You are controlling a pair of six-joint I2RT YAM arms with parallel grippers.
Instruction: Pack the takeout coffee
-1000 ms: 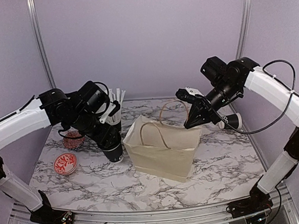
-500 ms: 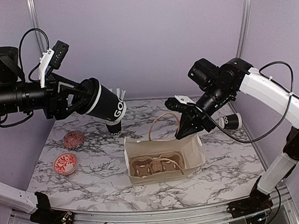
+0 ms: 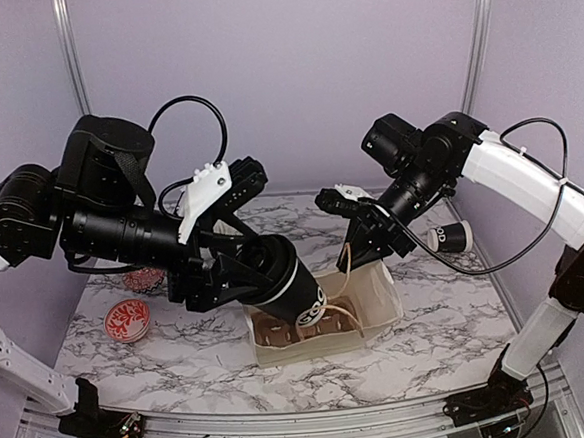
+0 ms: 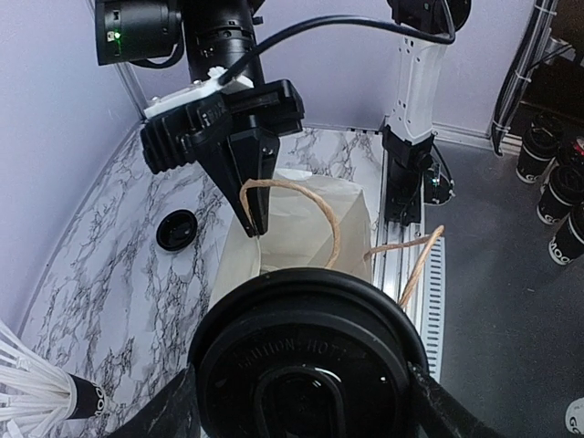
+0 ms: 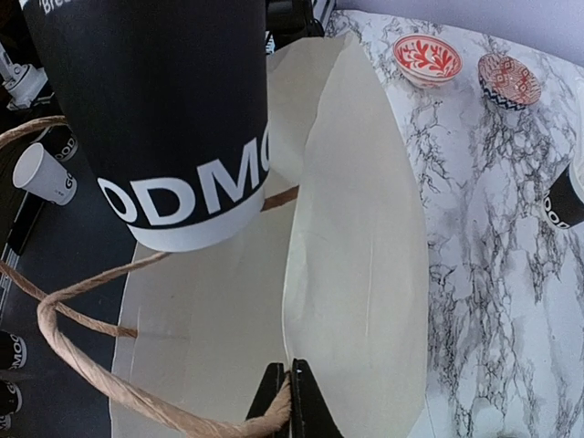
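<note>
The marble tabletop (image 3: 182, 359) lay below both sets of jaws. The cream paper bag (image 3: 376, 295) stood open on it, just under the left jaws and below the right jaws. The left jaws were spread wide around the black body of the takeout coffee (image 3: 295, 291), gripping it tilted with its bottom end lowest, at the bag's mouth. The right jaws were pinched shut on the bag's twine handle (image 5: 53, 330), lifted just beside the cup's white band. A red patterned bowl (image 3: 127, 319) sat well apart from the left jaws, on their outer side.
</note>
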